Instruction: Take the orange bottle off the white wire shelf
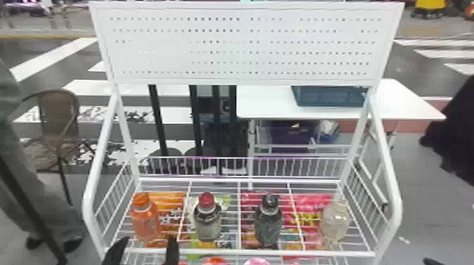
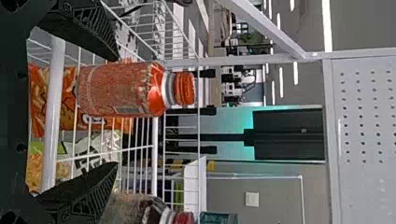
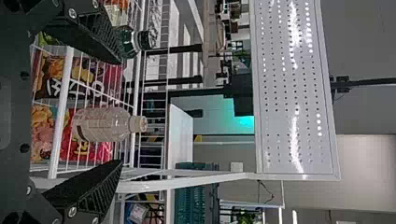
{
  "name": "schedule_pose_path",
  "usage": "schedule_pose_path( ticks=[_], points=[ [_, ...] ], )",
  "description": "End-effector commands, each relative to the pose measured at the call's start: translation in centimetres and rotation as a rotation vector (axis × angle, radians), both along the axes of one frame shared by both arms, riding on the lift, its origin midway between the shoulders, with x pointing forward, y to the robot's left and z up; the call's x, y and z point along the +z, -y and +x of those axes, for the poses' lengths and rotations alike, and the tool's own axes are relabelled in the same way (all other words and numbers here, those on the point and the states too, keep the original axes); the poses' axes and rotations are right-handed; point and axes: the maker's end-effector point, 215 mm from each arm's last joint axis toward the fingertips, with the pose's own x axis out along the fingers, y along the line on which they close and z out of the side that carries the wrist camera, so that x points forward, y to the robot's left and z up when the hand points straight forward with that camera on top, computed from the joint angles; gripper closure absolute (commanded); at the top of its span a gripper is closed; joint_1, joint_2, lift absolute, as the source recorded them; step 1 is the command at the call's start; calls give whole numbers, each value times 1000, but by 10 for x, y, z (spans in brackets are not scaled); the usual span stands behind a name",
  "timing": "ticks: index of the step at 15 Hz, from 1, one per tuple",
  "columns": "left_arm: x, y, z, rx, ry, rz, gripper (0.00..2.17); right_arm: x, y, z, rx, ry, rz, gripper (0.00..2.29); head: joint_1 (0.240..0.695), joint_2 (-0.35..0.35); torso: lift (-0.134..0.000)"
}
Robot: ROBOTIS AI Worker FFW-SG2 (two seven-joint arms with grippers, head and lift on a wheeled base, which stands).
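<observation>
Orange bottle [image 1: 145, 220]: found upright on the white wire shelf [image 1: 229, 251], at the left end of the row and close to the near rail. It is borne by the shelf wires alone and is not held.

The left end effector [image 1: 148, 237] is noted at the near left edge of the shelf, with its fingers spread wide and nothing gripped. The bottle's body is lined up within that spread, nearer to the left finger than to the right; the placement is judged suited to a grasp from the near side, with a finger to be passed down each flank. Contact is not made out.

A dark bottle with a red cap [image 1: 207, 218] is stood next to the right, then a black-capped bottle [image 1: 268, 223] and a pale bottle [image 1: 335, 222]. Gaps are left between them, by which room is given for a finger. Snack bags [image 1: 171, 208] are seen through the wires, underneath.

The right end effector [image 3: 120, 112] is observed at the right part of the shelf, fingers well apart and empty; no part in this pick appears to be required of it.

The work is assessed as at the approach stage. The left spread should be centred on the bottle and closed about its body, and the bottle raised clear of the near rail before being drawn back. Snagging on that rail, or a nudged red-capped neighbour, is regarded as the chief hazard.
</observation>
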Motion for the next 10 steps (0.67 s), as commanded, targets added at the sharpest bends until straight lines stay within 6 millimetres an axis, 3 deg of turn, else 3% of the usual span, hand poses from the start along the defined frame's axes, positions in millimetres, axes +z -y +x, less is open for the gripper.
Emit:
schedule_pose_path(
  ticks=[1, 4, 10],
  points=[
    [-13, -12, 15, 16, -12, 5, 103, -1, 0, -1, -1, -4, -1, 144, 499, 0, 0],
    [-29, -27, 36, 36, -31, -24, 103, -2, 0, -3, -2, -7, -3, 144, 499, 0, 0],
    [-25, -33, 64, 38, 3, -11, 103, -3, -1, -6, -3, -12, -12, 144, 499, 0, 0]
  ],
)
